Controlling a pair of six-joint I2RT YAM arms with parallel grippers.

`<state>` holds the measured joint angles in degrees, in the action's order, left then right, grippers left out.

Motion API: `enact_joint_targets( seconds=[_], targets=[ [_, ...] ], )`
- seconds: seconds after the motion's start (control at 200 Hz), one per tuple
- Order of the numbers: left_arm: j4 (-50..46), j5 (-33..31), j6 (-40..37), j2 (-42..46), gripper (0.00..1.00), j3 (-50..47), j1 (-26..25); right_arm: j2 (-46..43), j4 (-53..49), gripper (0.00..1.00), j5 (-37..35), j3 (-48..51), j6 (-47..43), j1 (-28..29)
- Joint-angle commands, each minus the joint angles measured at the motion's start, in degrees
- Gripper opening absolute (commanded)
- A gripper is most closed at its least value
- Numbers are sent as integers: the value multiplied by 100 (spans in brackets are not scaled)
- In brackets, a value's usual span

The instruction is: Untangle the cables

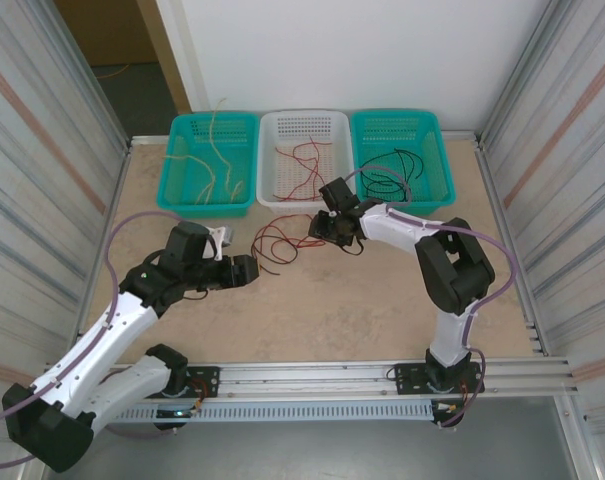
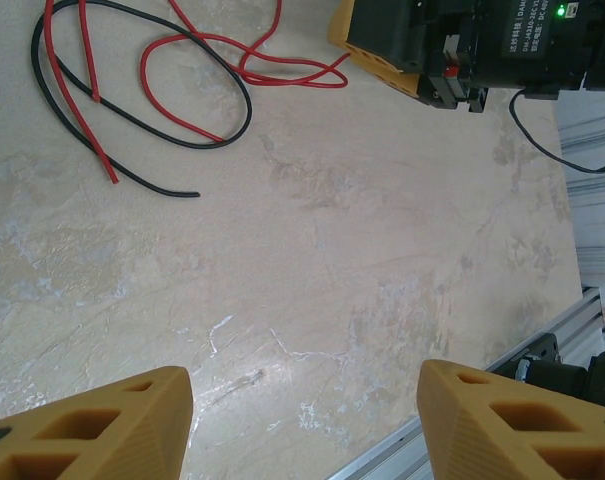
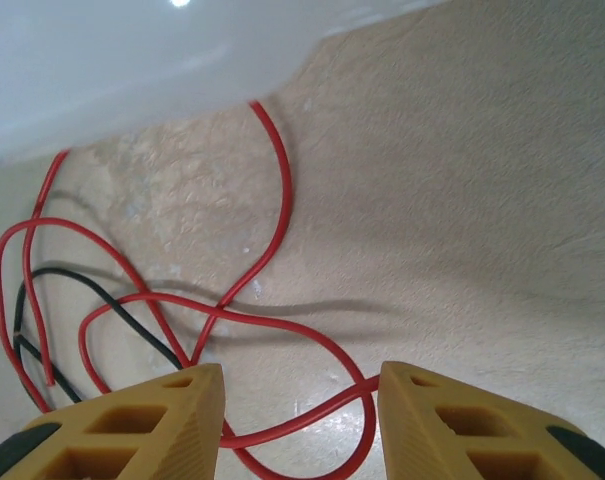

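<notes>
A tangle of red and black cables [image 1: 274, 243] lies on the table just in front of the white basket. My right gripper [image 1: 327, 229] is down at its right edge. In the right wrist view that gripper [image 3: 302, 386] is open, and a loop of red cable [image 3: 282, 180] runs across the gap between its fingers. A black cable [image 3: 102, 290] lies to the left. My left gripper [image 1: 248, 270] hovers left of the tangle. In the left wrist view it [image 2: 304, 386] is open over bare table, with a red cable [image 2: 302, 85] and a black cable [image 2: 182, 191] lying ahead.
Three baskets line the back: a teal one [image 1: 210, 117] with pale cables, a white one [image 1: 304, 114] with red cables, and a teal one [image 1: 397, 113] with black cables. Metal walls stand on both sides. An aluminium rail [image 1: 322, 375] runs along the near edge.
</notes>
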<state>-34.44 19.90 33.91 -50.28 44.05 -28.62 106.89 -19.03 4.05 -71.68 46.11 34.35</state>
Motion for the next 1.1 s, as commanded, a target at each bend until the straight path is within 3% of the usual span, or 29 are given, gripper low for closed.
enact_joint_targets(
  seconds=[0.0,0.095,0.256,0.366,0.757,0.962,1.097],
  targets=[
    [75,120,55,103,61,-33,-29,75,-132,48,-142,-175,136,-17],
    [86,94,29,116,61,-12,-29,29,-298,53,-356,-150,200,-32],
    [128,154,34,91,60,8,-29,114,-306,51,-276,-93,381,-87],
    [148,131,18,57,60,0,-29,247,-178,41,-86,-219,300,-46],
    [139,156,-59,49,60,112,-29,326,-169,21,87,-490,128,140],
    [170,206,-17,18,59,116,-29,-195,-399,28,-537,-24,325,182],
    [208,190,10,-33,59,74,-29,-430,-49,37,-541,432,597,40]
  ],
)
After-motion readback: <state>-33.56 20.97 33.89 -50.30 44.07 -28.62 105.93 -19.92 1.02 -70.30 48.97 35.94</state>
